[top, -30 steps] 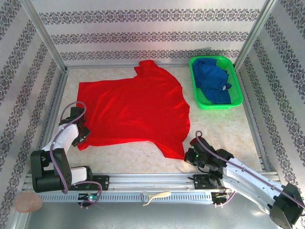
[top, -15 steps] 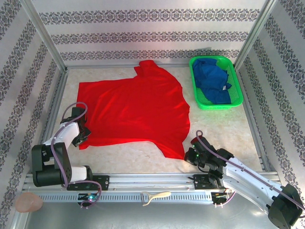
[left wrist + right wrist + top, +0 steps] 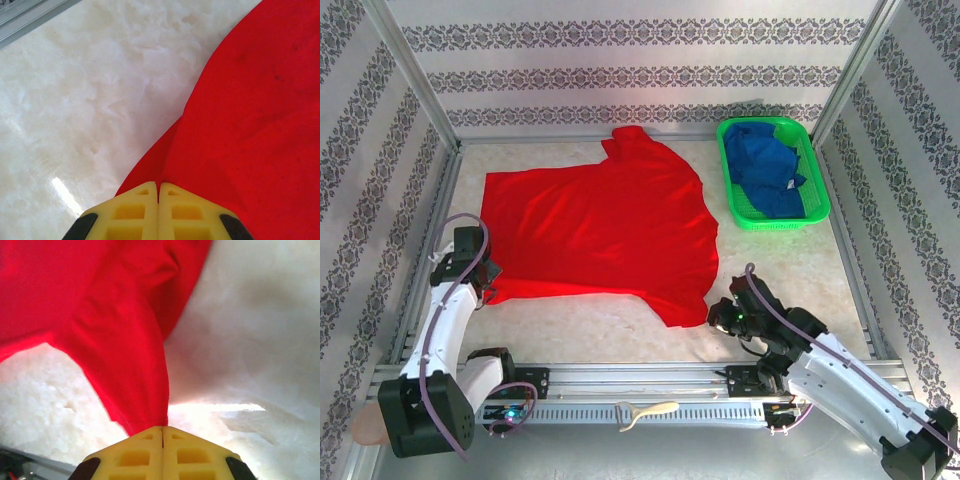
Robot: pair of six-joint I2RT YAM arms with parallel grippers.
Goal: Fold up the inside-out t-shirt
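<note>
Across the pale marbled table [image 3: 780, 270] the red t-shirt [image 3: 605, 225] lies spread nearly flat, reaching towards the back wall. At its near-left corner the left gripper [image 3: 158, 186] is pinched tight on the hem. The right gripper [image 3: 163, 430] clamps the near-right corner, where the cloth gathers into a fold. Well apart, at far right, a green basket [image 3: 772, 223] holds a blue garment [image 3: 768, 170].

White walls [image 3: 620, 75] with grey ornamental bands enclose a pale marbled tabletop [image 3: 790, 265] on three sides; metal posts [image 3: 410, 70] stand at the far corners, an aluminium rail [image 3: 640, 375] lines the near edge, light glares off the tabletop
</note>
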